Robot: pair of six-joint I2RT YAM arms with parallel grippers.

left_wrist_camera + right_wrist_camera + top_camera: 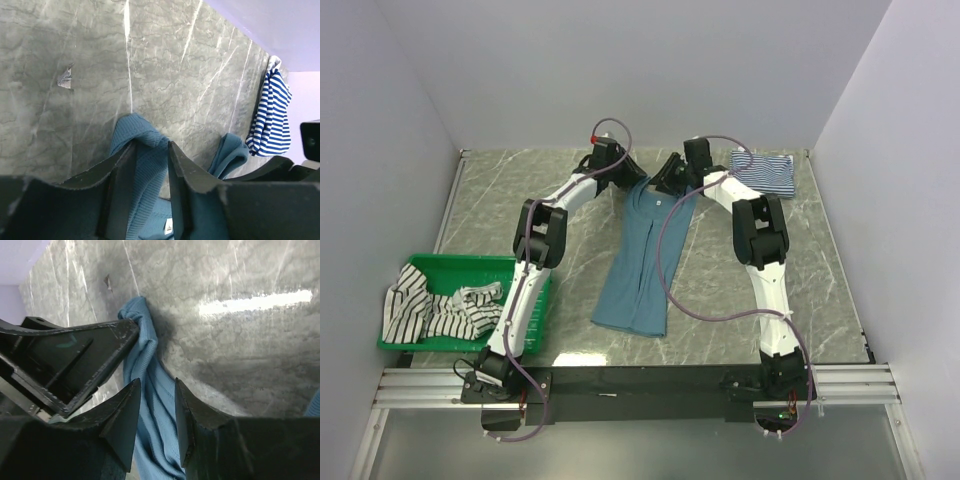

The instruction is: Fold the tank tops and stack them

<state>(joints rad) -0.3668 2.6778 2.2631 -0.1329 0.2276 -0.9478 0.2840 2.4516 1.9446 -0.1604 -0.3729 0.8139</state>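
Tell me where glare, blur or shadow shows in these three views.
Right wrist: a bright glare streak on the table, right fingers soft. Left wrist: no glare, left fingers dark and blurred. Top external: even light, sharp, no harsh shadows on the teal tank top.

Grey-green marbled tabletop, three things down on it.

Middle of the surface, the teal tank top lies long and narrow, hem toward the near edge, straps up at the far side, both straps curling up from the stone in the wrist views. Over in the far right corner sits the navy-and-white striped tank top, folded into a small bundle, apart from the teal one. On the left by the near edge, the green basket rests on the surface. And there's a small pale scuff on the bare stone just beyond the teal straps.
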